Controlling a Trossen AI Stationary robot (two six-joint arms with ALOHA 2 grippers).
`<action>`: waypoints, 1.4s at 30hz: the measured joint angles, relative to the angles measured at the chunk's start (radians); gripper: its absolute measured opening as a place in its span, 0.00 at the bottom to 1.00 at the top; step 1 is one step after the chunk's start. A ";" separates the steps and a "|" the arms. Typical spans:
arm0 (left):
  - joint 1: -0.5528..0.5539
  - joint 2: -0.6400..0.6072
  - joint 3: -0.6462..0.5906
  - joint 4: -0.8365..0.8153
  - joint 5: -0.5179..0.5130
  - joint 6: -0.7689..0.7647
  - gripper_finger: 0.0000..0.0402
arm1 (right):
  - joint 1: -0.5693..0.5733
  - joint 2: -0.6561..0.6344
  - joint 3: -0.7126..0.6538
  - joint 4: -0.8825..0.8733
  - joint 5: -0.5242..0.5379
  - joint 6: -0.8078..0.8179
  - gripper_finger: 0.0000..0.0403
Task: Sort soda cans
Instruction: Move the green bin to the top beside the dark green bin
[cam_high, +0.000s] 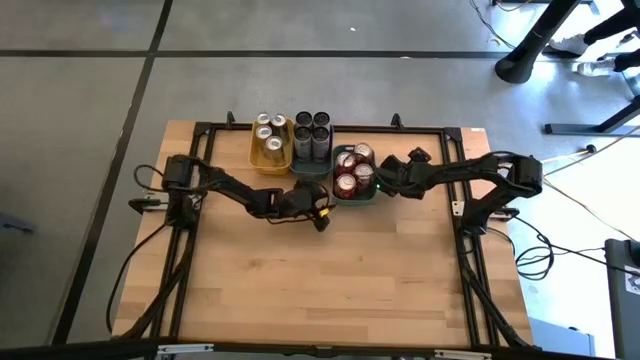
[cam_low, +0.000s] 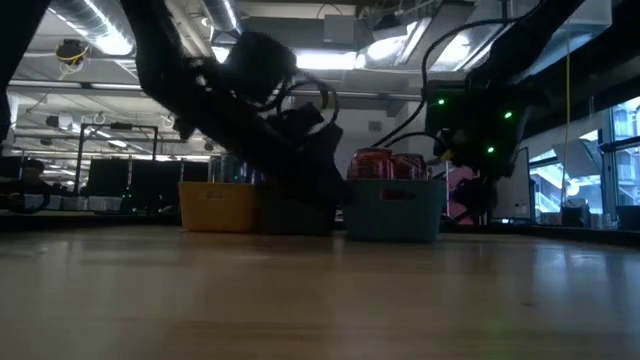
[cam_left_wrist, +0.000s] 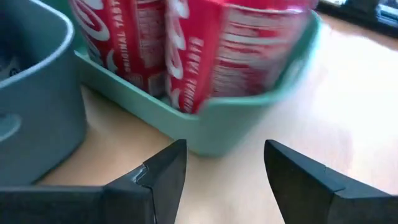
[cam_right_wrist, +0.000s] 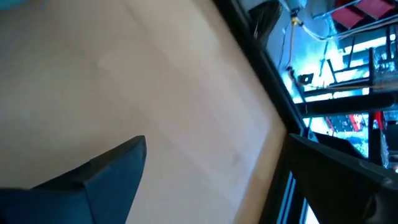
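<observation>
The left gripper (cam_left_wrist: 224, 171), fingers apart and empty, faces the upright red cans (cam_left_wrist: 205, 43) in the teal tray (cam_left_wrist: 236, 118) near the worktop's far edge. The right gripper (cam_right_wrist: 211, 180), fingers wide apart and empty, sits beside that tray.

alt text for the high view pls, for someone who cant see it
Overhead view of a wooden table where three trays sit side by side at the far edge: gold cans in a yellow tray, dark cans in a grey tray, red cans in a teal tray. The left gripper hangs open just before the teal tray, and the right gripper is open beside it.

floor (cam_high: 80, 150): grey, dark seams | ceiling lights (cam_low: 95, 35): bright strips
</observation>
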 joint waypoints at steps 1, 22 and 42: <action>-0.009 -0.021 -0.001 -0.035 0.000 0.006 0.51 | 0.016 -0.009 0.000 -0.036 -0.005 0.018 0.95; -0.255 -0.402 -0.017 -0.793 -0.060 -0.142 0.51 | 0.616 -0.097 -0.110 0.244 -0.253 0.433 0.95; -0.318 -0.402 -0.025 -0.776 -0.166 -0.163 0.51 | 0.480 0.108 -0.340 1.192 -0.281 0.250 0.95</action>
